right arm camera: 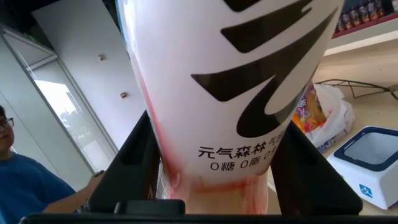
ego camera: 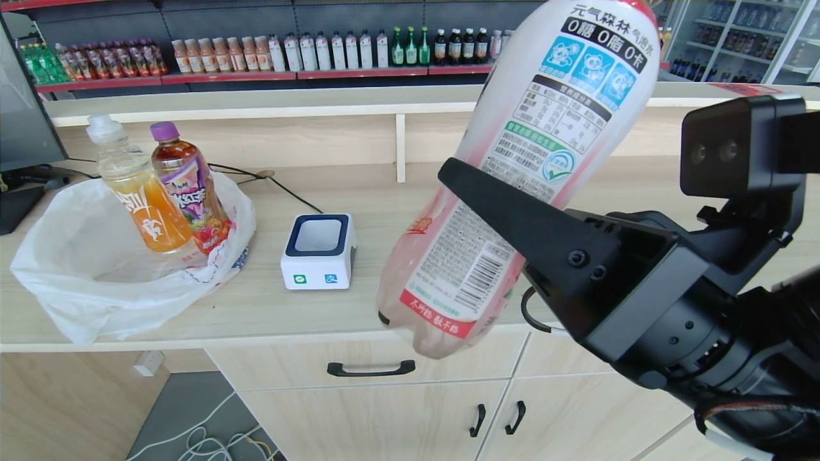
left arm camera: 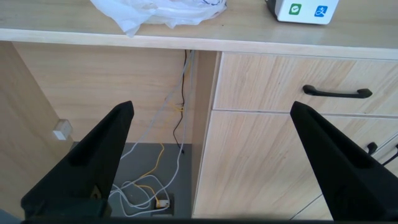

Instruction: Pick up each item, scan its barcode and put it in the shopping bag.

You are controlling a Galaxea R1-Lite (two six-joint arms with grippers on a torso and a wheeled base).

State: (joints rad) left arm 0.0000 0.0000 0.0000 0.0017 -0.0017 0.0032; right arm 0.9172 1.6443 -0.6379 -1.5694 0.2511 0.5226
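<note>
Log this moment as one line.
right end effector: shut on pink bottle, aloft right of scanner | left end effector: open, empty | shopping bag: holds orange-drink bottle, purple-capped bottle

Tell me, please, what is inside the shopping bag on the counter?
Two bottles stand in the shopping bag: an orange-drink bottle with a clear cap and a purple-capped bottle, touching. The bag's folds cover their bases and anything lying lower.
</note>
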